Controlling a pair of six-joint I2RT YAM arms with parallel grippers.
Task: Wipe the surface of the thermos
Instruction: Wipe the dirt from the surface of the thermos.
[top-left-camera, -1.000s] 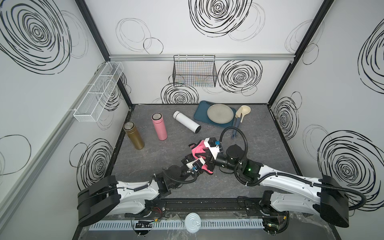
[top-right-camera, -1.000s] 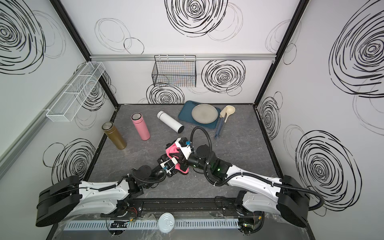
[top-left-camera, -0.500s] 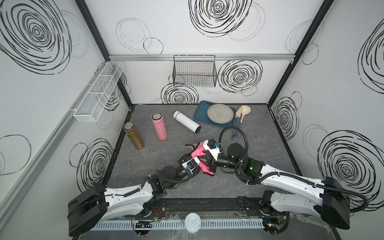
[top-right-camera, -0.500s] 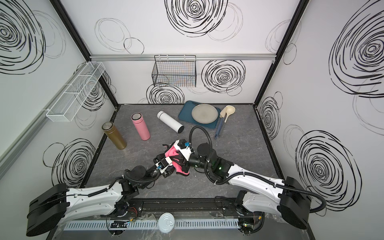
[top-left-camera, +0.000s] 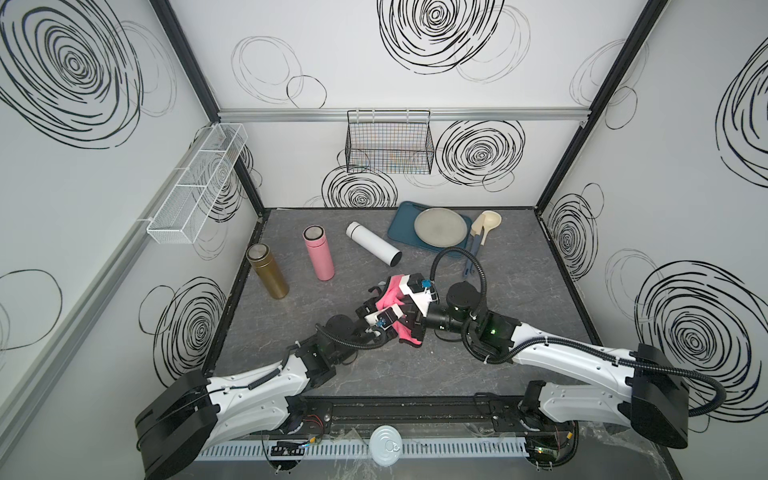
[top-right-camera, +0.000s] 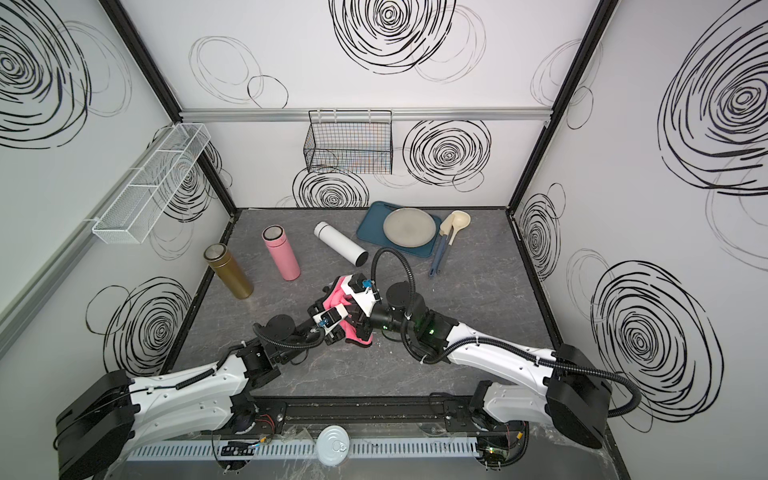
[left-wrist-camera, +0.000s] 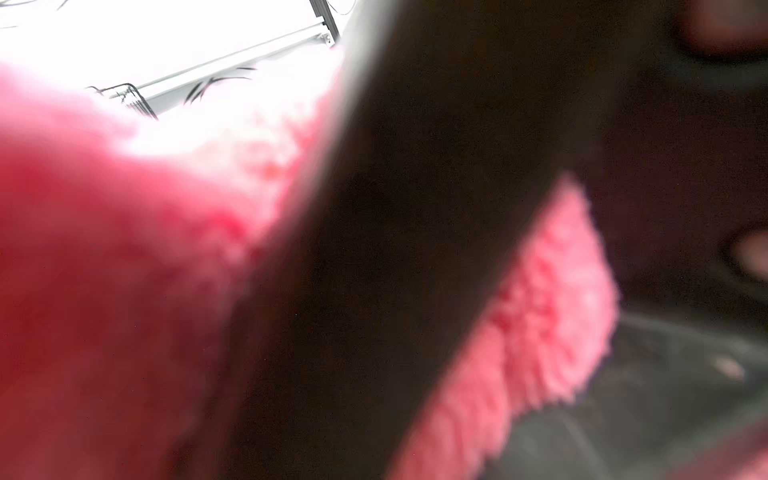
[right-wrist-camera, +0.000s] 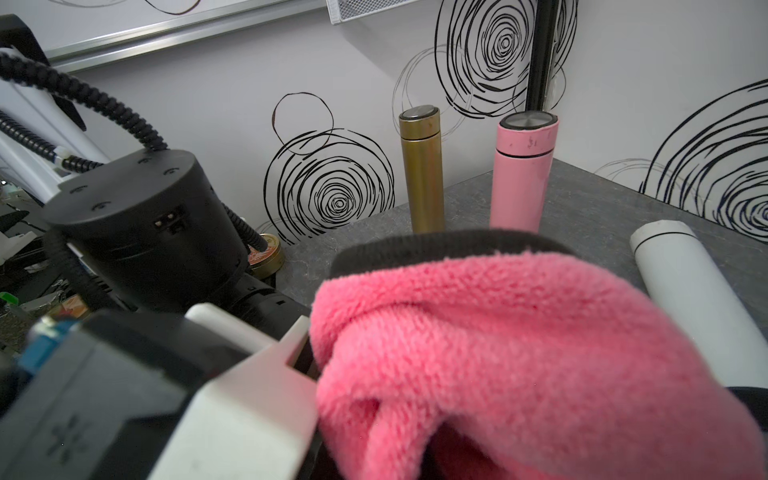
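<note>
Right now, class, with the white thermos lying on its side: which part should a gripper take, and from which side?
Grip the white thermos at mid-body, coming straight down from above with the jaws spanning its width. It lies flat on the table, so only its top and flanks are free. The cylinder there is plain and even, and probably balances at mid-length.

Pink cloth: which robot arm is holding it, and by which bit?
The right gripper is shut on the pink cloth, on a bunched-up fold; the fluff hides the exact spot.
</note>
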